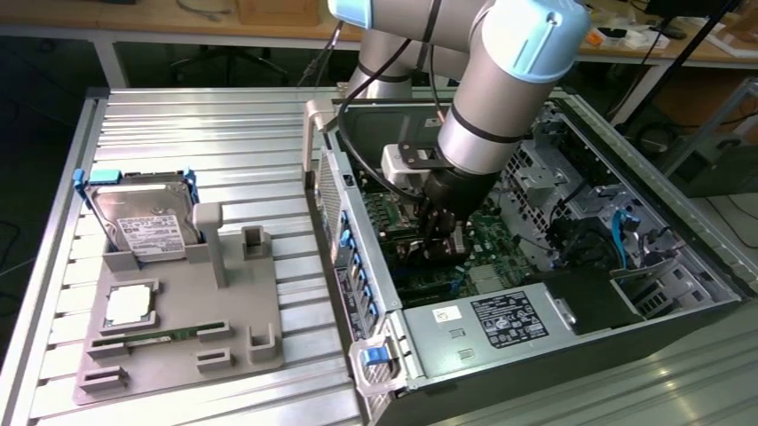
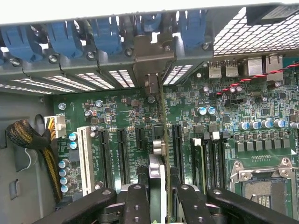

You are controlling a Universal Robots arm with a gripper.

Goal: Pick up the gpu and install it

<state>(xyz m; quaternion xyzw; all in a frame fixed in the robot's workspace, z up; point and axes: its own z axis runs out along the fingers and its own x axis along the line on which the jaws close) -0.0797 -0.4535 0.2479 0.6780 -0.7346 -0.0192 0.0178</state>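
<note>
My gripper (image 1: 436,232) is deep inside the open computer case (image 1: 521,351), low over the green motherboard (image 2: 121,116). It is shut on the gpu (image 2: 157,149), which the wrist view shows edge-on as a thin card running between the two black fingers (image 2: 136,200). The card's silver end bracket (image 2: 152,51) sits against the case's rear slot openings, among the blue latches (image 2: 107,35). The card stands upright in line with an expansion slot, between two black slots. Whether it is pressed fully home I cannot tell. In the exterior view the gpu (image 1: 421,251) is a dark shape under the fingers.
A grey fixture (image 1: 177,328) on the slatted table at the exterior view's left holds a silver hard drive (image 1: 148,226), a square chip (image 1: 128,306) and a memory stick (image 1: 160,335). Inside the case are a braided cable bundle (image 2: 28,135), the processor socket (image 2: 266,182) and drive cages (image 1: 592,177).
</note>
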